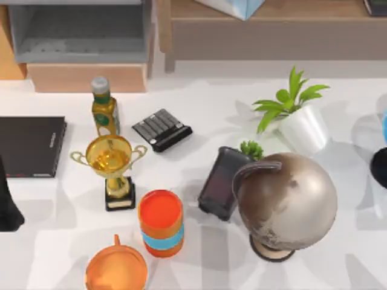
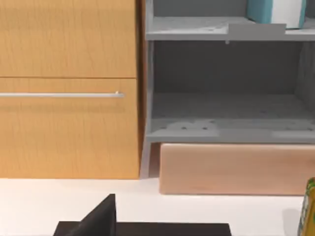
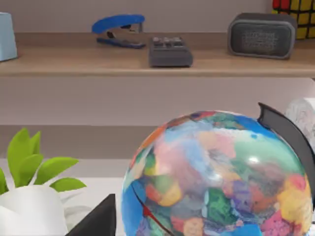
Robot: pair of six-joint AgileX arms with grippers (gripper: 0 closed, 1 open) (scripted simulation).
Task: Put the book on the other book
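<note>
The book [image 2: 273, 10], teal-blue with white page edges, stands on the upper board of the grey shelf unit [image 2: 226, 128], cut off by the picture's edge. The other book [image 1: 30, 146] lies flat and black on the table at the far left, pale lettering along its right edge; its far edge [image 2: 147, 229] shows in the left wrist view. My left gripper [image 1: 8, 208] hangs at the table's left edge, just in front of the black book and apart from both books. My right gripper [image 1: 381, 164] sits at the table's right edge, far from both.
On the table stand an oil bottle [image 1: 104, 109], a gold trophy [image 1: 112, 166], a black ridged keypad [image 1: 162, 129], an orange cup stack [image 1: 161, 222], an orange funnel [image 1: 116, 270], a dark slab device [image 1: 219, 184], a globe [image 1: 285, 202] and a potted plant [image 1: 296, 118]. A blue sliver [image 1: 384, 125] shows at the right edge.
</note>
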